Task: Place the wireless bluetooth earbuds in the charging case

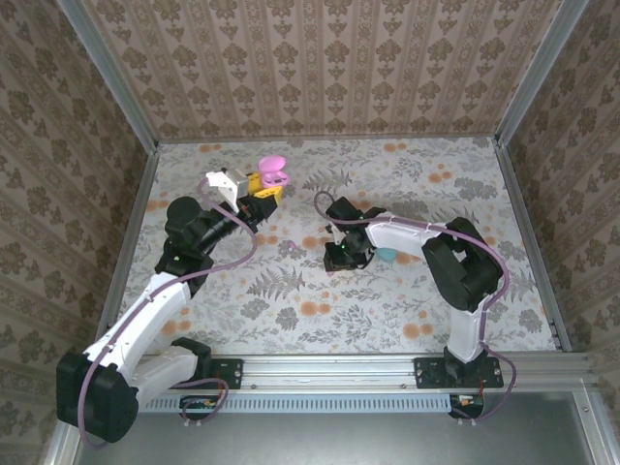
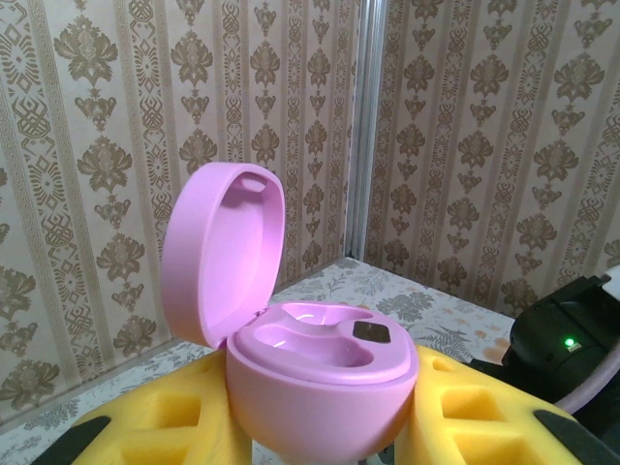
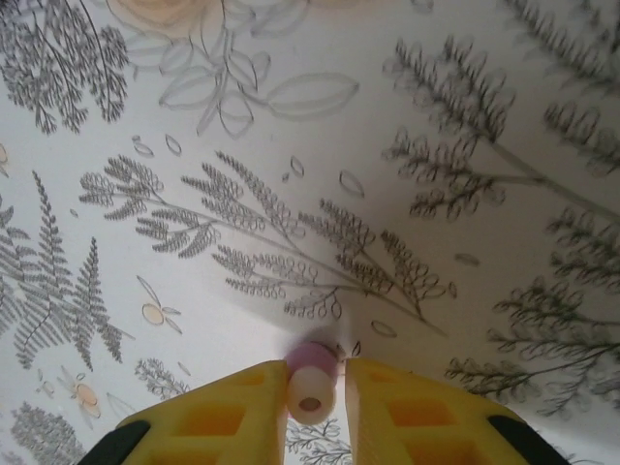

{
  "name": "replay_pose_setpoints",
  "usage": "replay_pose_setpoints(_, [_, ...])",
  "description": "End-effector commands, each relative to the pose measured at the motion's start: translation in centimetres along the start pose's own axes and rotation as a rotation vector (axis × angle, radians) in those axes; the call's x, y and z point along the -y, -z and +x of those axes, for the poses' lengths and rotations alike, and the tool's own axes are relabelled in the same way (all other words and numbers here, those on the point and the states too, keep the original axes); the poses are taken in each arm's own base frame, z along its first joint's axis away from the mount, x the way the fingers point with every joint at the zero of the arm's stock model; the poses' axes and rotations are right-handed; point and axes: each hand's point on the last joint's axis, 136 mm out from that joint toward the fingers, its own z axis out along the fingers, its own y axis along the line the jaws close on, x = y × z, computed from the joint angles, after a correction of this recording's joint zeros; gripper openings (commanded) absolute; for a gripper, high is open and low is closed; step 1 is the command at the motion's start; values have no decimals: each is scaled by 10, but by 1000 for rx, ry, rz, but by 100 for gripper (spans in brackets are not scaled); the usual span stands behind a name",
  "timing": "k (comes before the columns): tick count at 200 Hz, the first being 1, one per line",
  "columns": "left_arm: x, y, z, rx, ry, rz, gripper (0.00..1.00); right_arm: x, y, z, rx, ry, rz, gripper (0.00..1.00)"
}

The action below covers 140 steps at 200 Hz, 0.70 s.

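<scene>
The right end effector (image 3: 312, 412) is clamped on a pinkish earbud (image 3: 311, 373), which is pinched at the very tips of its yellow fingers (image 3: 242, 407) with the flowered bench (image 3: 291, 145) close beneath. The left end effector (image 2: 325, 431) is clamped round the pink charging case (image 2: 320, 373). The case's lid (image 2: 228, 247) stands open above the grip. The likely risk is that the small, rounded bud, gripped so near the tips, twists or pops free in transit. If it arrives misoriented, it would sit proud of its well and not seat.
</scene>
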Motion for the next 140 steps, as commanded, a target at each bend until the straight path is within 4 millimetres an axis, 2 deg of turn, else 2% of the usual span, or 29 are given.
replay_pose_setpoints(1, [5, 3, -23, 56, -43, 5, 34, 12, -1, 11, -2, -56, 6, 23])
replay_pose_setpoints(73, [5, 1, -21, 55, -35, 9, 34, 27, -2, 30, 64, -219, -50, 22])
replay_pose_setpoints(89, [5, -1, -21, 51, -33, 15, 34, 32, 9, 26, 99, -197, -3, 22])
replay_pose_setpoints(110, [5, 0, -22, 55, -39, 12, 34, 42, 34, 21, 122, -99, 152, 22])
replay_pose_setpoints(140, [2, 2, -22, 58, -51, -13, 34, 64, 56, 24, 51, 29, 399, 21])
